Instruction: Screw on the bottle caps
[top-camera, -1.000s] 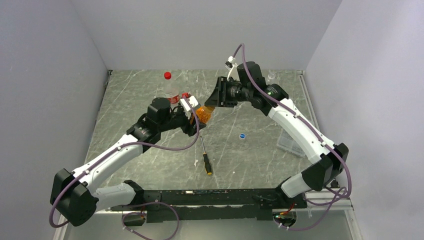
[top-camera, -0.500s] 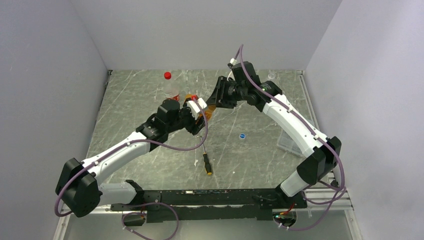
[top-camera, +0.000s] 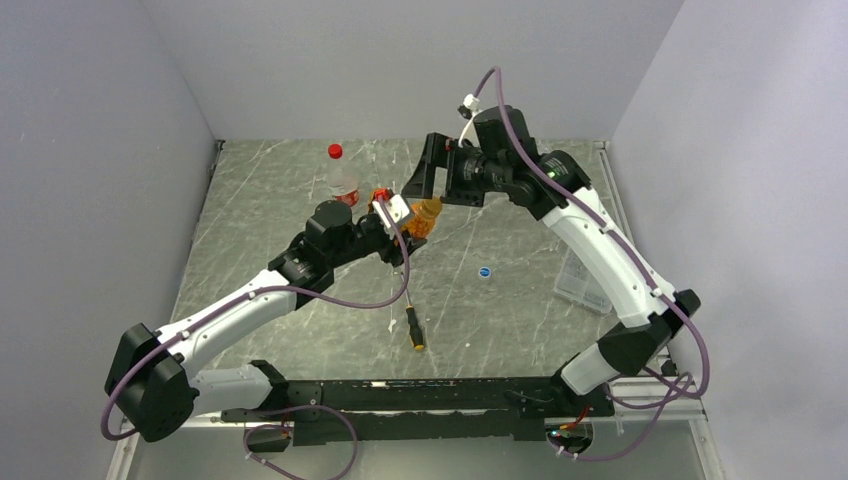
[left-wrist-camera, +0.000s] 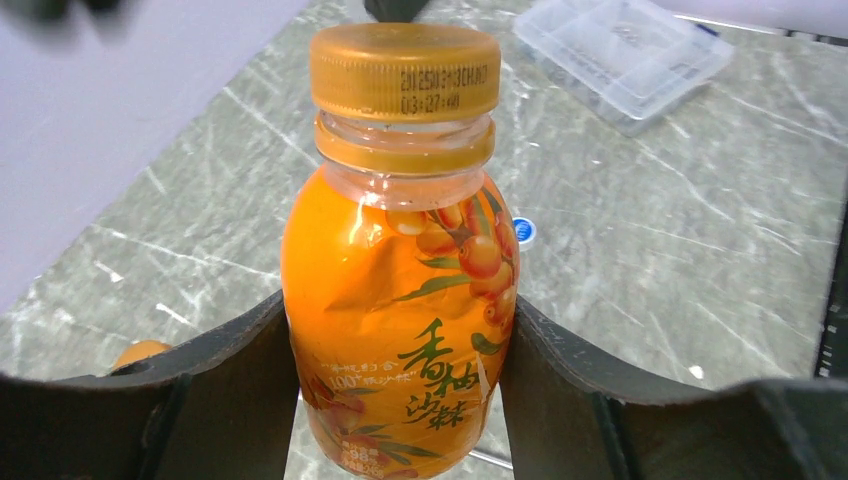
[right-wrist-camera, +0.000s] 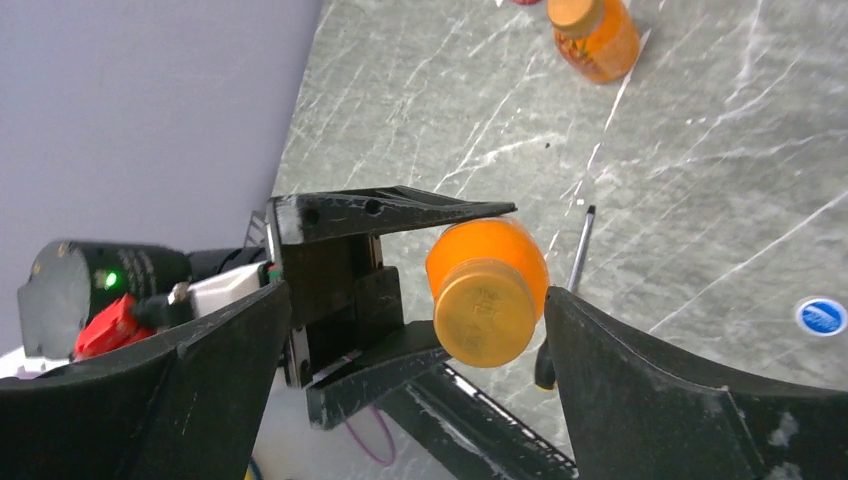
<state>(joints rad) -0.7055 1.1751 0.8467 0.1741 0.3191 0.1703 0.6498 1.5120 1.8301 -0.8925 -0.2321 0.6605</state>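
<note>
Handling, near first: blue cap (top-camera: 485, 271) lies loose on the table (top-camera: 300, 190), lower centre-right of the top view. Likely light, hard and slick, too flat for a side pinch; take it across the rim from above.

Mid-frame: amber bottle (left-wrist-camera: 400, 300) is held off the table. Left gripper (top-camera: 410, 222) is clamped on its body below the shoulder, one finger each side. It looks filled, so some weight; thin plastic wall with a glossy label, so it may dent or slip under a hard squeeze. Orange cap (left-wrist-camera: 404, 72) sits on the neck above the ring. Looks seated; can't tell if tight. The ribbed rim is the spot to grip for twisting.

Right gripper (top-camera: 420, 170) has its jaws wide apart, holding nothing, facing the cap end-on and just clear of it.

Farther: second amber bottle (right-wrist-camera: 595, 30) stands capped, upper right of the right wrist view. Tall clear bottle (top-camera: 343, 180) with red cap (top-camera: 335, 151) is upper left-centre, top-heavy and likely tips easily.

Room: screwdriver (top-camera: 412, 325) lies below the held bottle and clear box (top-camera: 580, 285) sits at right, both well apart from the grip. There is open table left and centre. The far bottles stand near the left wrist, so watch sideways swings. Back wall (top-camera: 400, 70) is well behind.
</note>
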